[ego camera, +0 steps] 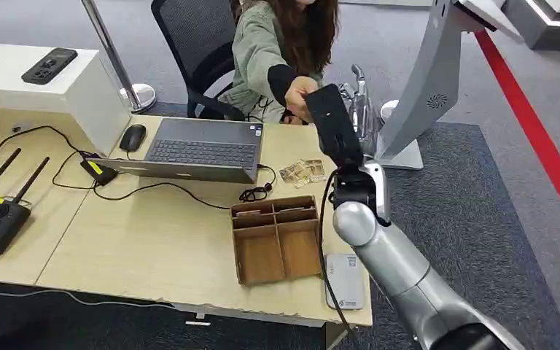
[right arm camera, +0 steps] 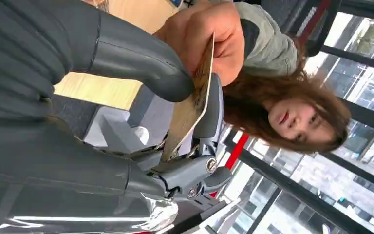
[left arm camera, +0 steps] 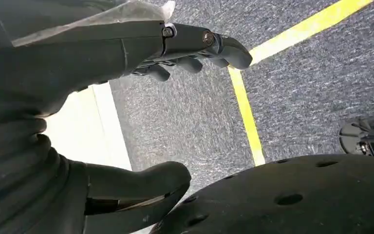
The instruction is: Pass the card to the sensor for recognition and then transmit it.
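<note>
Our right hand [right arm camera: 175,97] pinches the thin tan rectangular card [right arm camera: 190,105] between thumb and fingers at the desk's far right, long axis pointing away towards the seated person. The person's hand [right arm camera: 209,39] already grips its far end. Our left hand [left arm camera: 185,53] hangs empty, fingers loosely apart.
</note>
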### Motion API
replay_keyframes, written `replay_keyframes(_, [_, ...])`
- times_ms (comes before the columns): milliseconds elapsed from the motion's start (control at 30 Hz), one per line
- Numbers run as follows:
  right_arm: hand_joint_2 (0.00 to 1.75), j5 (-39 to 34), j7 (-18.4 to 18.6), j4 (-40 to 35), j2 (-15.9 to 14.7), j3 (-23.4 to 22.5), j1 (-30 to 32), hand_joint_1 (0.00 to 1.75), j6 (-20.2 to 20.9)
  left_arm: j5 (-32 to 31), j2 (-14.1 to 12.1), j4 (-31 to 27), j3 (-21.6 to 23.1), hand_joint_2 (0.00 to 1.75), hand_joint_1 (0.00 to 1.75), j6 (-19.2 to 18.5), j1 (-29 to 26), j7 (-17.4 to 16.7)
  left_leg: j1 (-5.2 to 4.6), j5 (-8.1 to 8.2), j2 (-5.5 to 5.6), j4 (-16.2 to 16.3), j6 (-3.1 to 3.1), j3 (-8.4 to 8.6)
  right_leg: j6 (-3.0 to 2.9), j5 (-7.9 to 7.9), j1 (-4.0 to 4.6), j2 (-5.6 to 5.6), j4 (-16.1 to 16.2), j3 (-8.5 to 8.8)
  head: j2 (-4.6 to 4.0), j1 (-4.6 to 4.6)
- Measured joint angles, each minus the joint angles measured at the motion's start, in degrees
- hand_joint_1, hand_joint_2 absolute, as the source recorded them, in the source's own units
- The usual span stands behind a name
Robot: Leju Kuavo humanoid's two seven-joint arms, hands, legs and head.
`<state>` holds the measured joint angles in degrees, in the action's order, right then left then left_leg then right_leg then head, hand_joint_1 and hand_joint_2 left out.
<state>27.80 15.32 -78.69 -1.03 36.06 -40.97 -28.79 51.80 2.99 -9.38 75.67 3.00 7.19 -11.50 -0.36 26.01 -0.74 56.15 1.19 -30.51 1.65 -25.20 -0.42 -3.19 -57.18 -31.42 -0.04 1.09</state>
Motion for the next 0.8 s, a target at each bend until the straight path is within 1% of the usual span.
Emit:
replay_keyframes(67, [1.75, -0.22, -0.27, 0.73, 0.44, 0.11, -0.1, 1.75, -0.04, 0.04, -0.02, 0.0, 0.0, 1.75, 0.0, -0.09, 0.0, -0.11, 0.0, 0.0, 0.01, 0.0, 0.0, -0.01, 0.0, 0.0, 0.0, -0.01, 0.0, -0.01, 0.0, 0.0])
replay_keyframes(100, [1.75, -0.26, -0.35, 1.05, 0.66, 0.2, -0.18, 1.24, -0.04, 0.07, -0.02, 0.0, 0.0, 1.75, 0.0, -0.18, 0.0, -0.24, 0.0, 0.0, 0.02, 0.0, 0.0, -0.01, 0.0, 0.0, 0.0, -0.01, 0.0, -0.01, 0.0, 0.0])
replay_keyframes(133, [1.75, -0.33, -0.37, 1.32, 0.83, 0.29, -0.3, 0.24, -0.04, 0.09, -0.04, 0.0, 0.0, 1.75, 0.0, -0.22, -0.01, -0.29, 0.0, 0.0, 0.02, 0.0, 0.0, -0.02, 0.0, 0.0, 0.0, -0.01, 0.0, -0.02, 0.0, 0.0])
replay_keyframes(167, [1.75, -0.37, -0.37, 1.6, 0.99, 0.44, -0.41, 0.0, -0.02, 0.09, -0.04, 0.0, 0.0, 1.75, 0.0, -0.29, -0.01, -0.31, 0.0, 0.0, 0.01, 0.0, 0.0, -0.02, 0.0, 0.0, 0.0, -0.01, 0.0, -0.02, 0.0, 0.0])
replay_keyframes(500, [1.75, -0.96, -0.94, 2.32, 1.82, 1.07, -0.7, 0.0, 1.6, 0.48, -0.11, 0.0, 0.0, 1.75, 0.0, -0.35, -0.02, -0.42, 0.0, 0.0, 0.0, 0.0, 0.0, -0.01, 0.0, 0.0, 0.01, -0.01, 0.0, -0.03, 0.0, 0.0])
replay_keyframes(633, [1.75, -0.57, -0.39, 1.18, 1.64, 1.33, -0.7, 0.0, 3.59, 0.96, -0.11, 0.0, 0.0, 1.75, 0.0, -0.18, -0.05, -0.42, 0.0, 0.0, -0.01, 0.0, 0.0, 0.01, 0.0, 0.0, 0.01, 0.0, 0.0, -0.06, 0.0, 0.0])
replay_keyframes(700, [1.75, 2.09, 1.41, -0.63, 0.85, 1.66, -0.68, 0.0, 6.24, 1.35, -0.11, 0.0, -0.02, 1.75, 0.0, 0.11, -0.09, -0.42, 0.0, -0.01, -0.01, 0.0, 0.0, 0.01, 0.0, 0.0, 0.01, 0.0, 0.0, -0.06, 0.0, 0.0])
replay_keyframes(800, [1.75, 8.82, 4.85, -4.13, -1.49, 2.45, -0.49, 0.0, 12.95, 1.86, -0.09, -0.02, -0.02, 1.75, 0.0, 0.44, -0.15, -0.5, -0.01, 0.0, -0.02, 0.0, 0.0, 0.03, 0.0, 0.0, 0.0, 0.0, 0.01, -0.07, 0.0, 0.0])
